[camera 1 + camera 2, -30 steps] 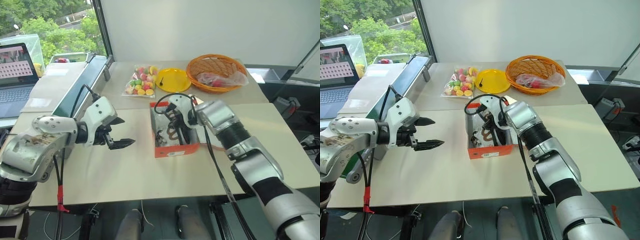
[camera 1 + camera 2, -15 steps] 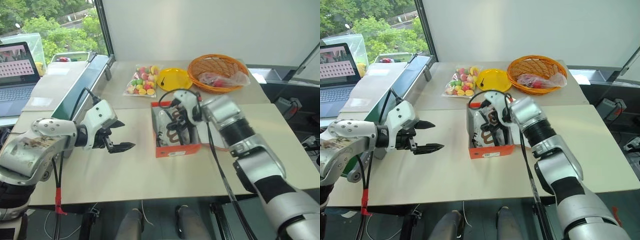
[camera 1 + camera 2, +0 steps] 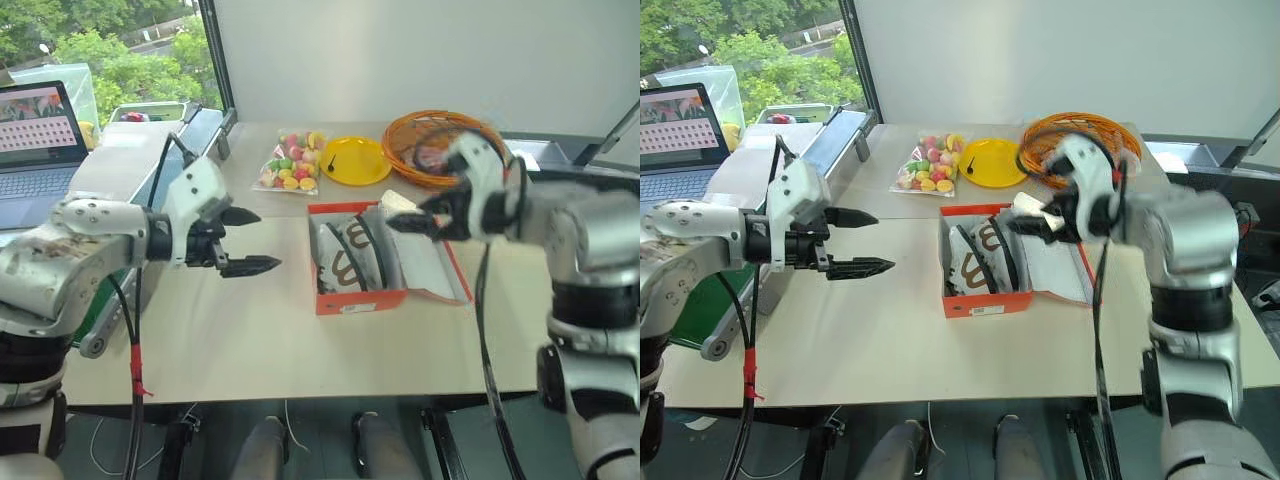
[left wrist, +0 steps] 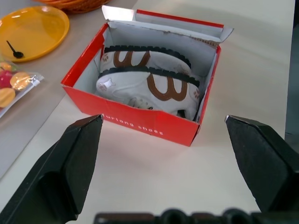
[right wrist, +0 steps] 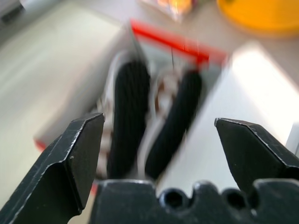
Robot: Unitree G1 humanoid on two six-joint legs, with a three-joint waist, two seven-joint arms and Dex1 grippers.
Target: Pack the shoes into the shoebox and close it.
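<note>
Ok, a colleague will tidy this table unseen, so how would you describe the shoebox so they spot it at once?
Start at the beige table; in its middle stands the shoebox, an orange-red cardboard box, white inside, with its lid lying open to the robot's right. The shoes, white with brown marks, lie inside. Unlike the round orange basket and yellow plate behind it, it is rectangular.

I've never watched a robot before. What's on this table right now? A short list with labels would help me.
shoes: both lying on their sides inside the box
shoebox: orange-red, lid open, lying flat on the table
left claw: open, empty, beside the box
right claw: open, empty, above the box
behind box: yellow plate, bag of sweets, orange basket
</note>
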